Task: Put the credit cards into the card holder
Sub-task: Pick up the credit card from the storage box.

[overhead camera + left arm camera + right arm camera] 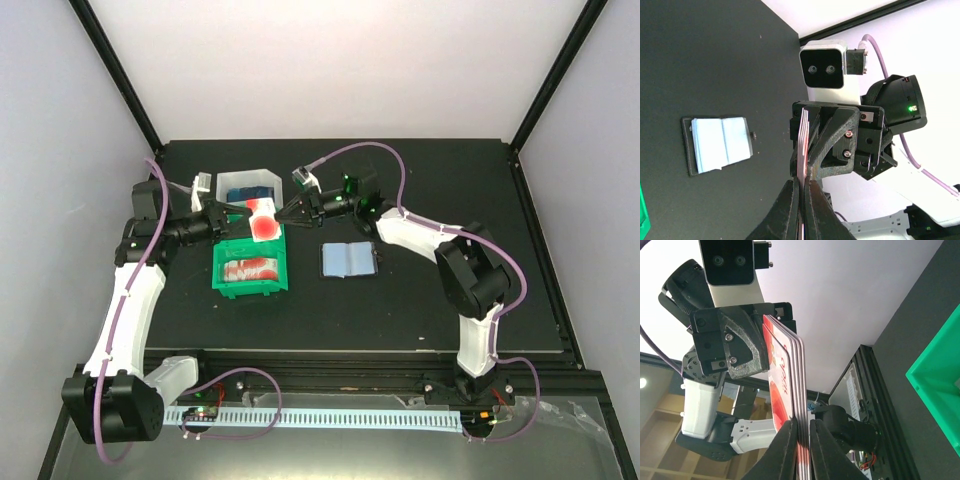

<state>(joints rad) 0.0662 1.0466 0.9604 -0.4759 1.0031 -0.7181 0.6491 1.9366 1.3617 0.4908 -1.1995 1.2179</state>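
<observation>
Credit cards (263, 225), long axis front-back, gripped by left end effector (245, 212) & right end effector (282, 213).

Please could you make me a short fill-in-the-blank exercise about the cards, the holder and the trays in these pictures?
1. The holder lies ___ on the table, blue side up.
2. The left hand and the right hand grip the same stack of cards, so the number of hands on it is ___.
3. More cards lie in the ___ tray.
Missing words: open; two; green.
</observation>
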